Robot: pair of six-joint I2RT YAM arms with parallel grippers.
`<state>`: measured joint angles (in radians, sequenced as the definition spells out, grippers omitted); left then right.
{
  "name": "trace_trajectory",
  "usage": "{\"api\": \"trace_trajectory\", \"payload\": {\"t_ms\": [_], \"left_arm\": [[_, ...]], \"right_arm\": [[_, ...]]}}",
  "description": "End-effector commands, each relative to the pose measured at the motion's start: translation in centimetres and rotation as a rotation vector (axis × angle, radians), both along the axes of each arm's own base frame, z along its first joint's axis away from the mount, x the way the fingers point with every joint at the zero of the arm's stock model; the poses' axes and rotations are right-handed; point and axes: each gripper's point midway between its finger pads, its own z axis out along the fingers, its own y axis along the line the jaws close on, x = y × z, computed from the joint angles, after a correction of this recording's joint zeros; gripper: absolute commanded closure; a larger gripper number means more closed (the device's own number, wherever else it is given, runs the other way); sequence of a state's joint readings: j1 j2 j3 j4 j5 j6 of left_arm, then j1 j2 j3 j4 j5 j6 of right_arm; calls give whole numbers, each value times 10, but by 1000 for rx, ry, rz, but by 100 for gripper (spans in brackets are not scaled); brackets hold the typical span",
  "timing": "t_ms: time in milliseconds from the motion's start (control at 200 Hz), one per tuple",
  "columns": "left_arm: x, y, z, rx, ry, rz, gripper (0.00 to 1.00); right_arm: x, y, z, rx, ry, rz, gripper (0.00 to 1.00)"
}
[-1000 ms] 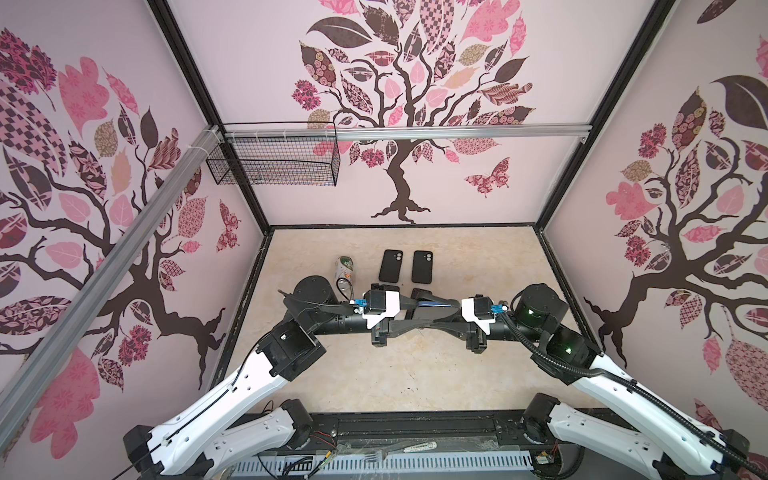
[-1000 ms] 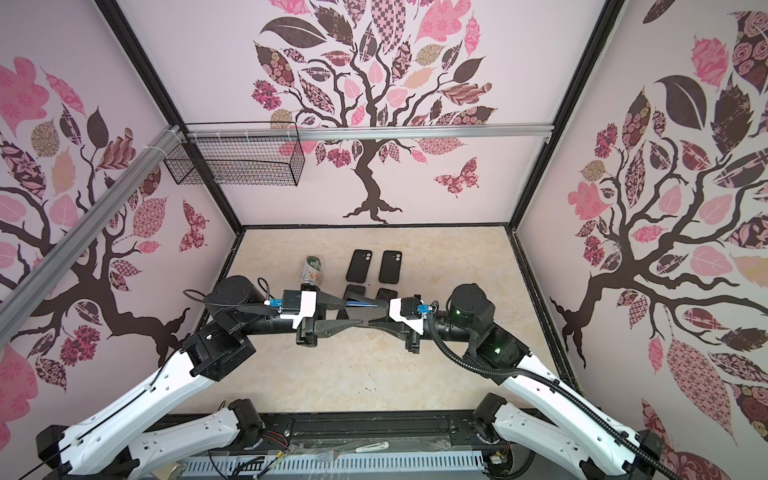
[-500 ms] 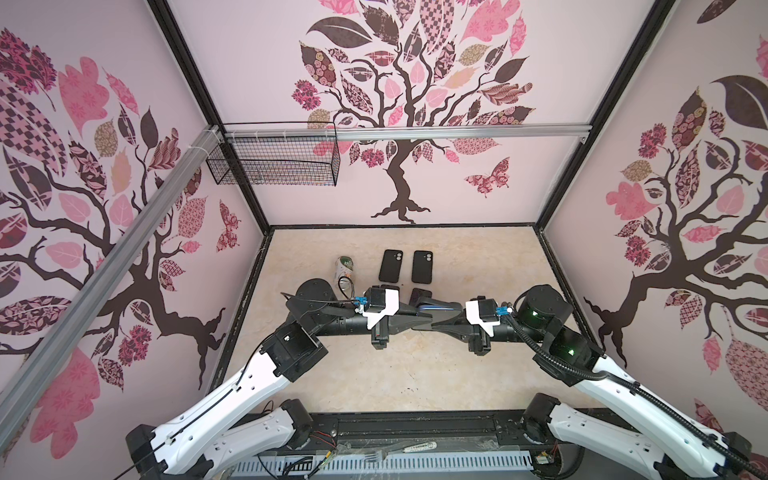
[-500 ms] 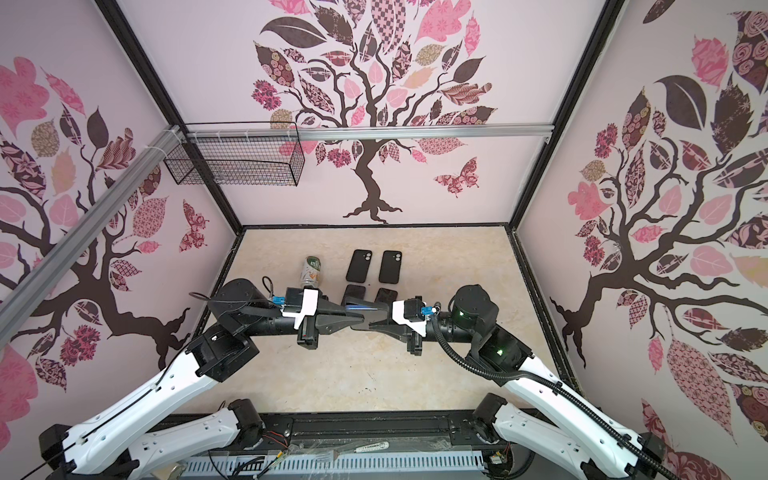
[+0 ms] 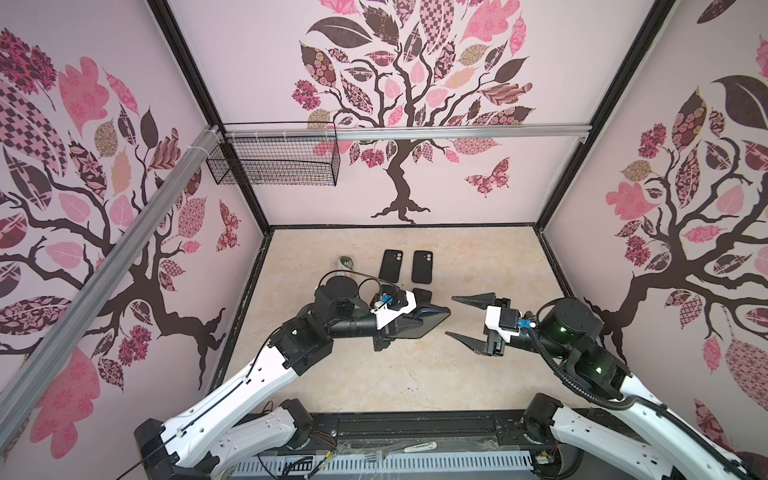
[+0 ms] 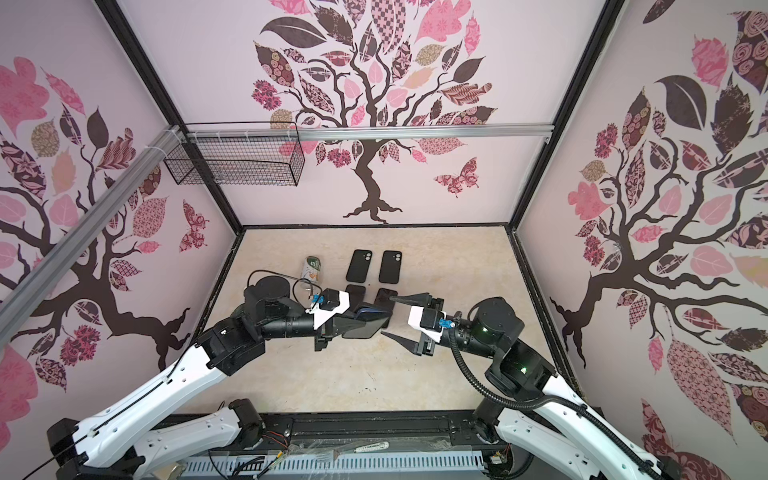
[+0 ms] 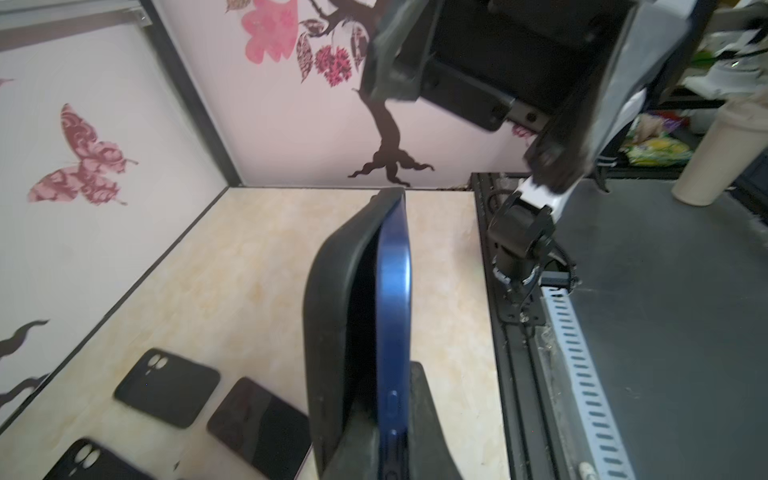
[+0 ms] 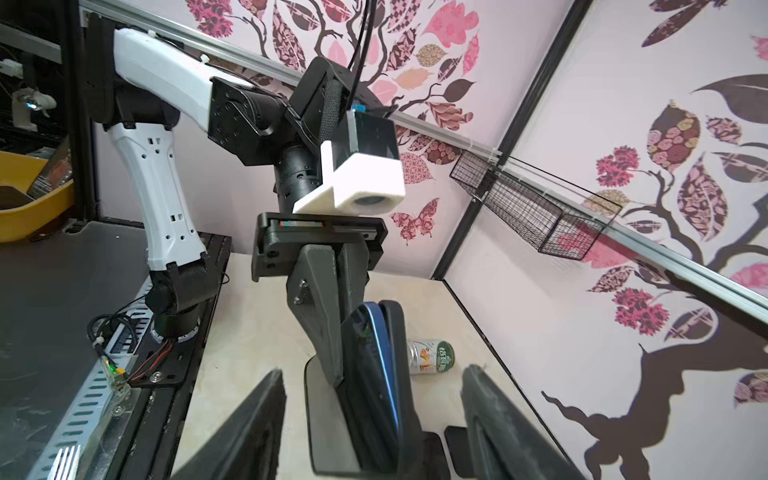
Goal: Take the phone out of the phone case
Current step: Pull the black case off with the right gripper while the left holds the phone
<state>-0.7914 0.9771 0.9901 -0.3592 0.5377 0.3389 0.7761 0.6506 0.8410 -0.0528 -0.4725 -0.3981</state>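
A blue phone [image 7: 394, 291] is held on edge in the air, with my left gripper [image 7: 390, 399] shut on its left end. Its black phone case [image 7: 332, 299] is peeled away along one long side and still wraps the other. In both top views the phone [image 5: 419, 322] [image 6: 368, 322] is held above the middle of the floor. My right gripper [image 5: 450, 316] [image 6: 387, 316] is open just to the right of it, touching nothing. In the right wrist view the phone [image 8: 384, 374] and case [image 8: 399, 353] sit ahead of, between, my right gripper's spread fingers [image 8: 257, 424].
Two black phone-shaped items [image 5: 390, 266] [image 5: 422, 267] lie at the back of the beige floor, two more [image 6: 355, 295] [image 6: 384, 297] lie under the left gripper. A drink can [image 5: 344, 266] lies at the back left. A wire basket [image 5: 274, 162] hangs on the left rear wall.
My right gripper has opened, let go of the phone and case, and drawn back to the right. My left gripper has closed on the phone and kept hold of it.
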Motion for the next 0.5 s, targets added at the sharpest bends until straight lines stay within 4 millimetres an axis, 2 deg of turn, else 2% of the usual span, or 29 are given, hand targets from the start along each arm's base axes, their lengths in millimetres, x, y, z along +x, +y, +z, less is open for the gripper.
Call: {"api": "trace_trajectory", "payload": {"t_ms": [0, 135, 260, 495], "left_arm": [[5, 10, 20, 19, -182, 25, 100], [12, 14, 15, 87, -255, 33, 100], [13, 15, 13, 137, -284, 22, 100], [12, 8, 16, 160, -324, 1, 100]], "right_arm": [[13, -6, -4, -15, 91, -84, 33], [22, 2, -5, -73, 205, -93, 35], [35, 10, -15, -144, 329, -123, 36], [39, 27, -23, -209, 476, -79, 40]]}}
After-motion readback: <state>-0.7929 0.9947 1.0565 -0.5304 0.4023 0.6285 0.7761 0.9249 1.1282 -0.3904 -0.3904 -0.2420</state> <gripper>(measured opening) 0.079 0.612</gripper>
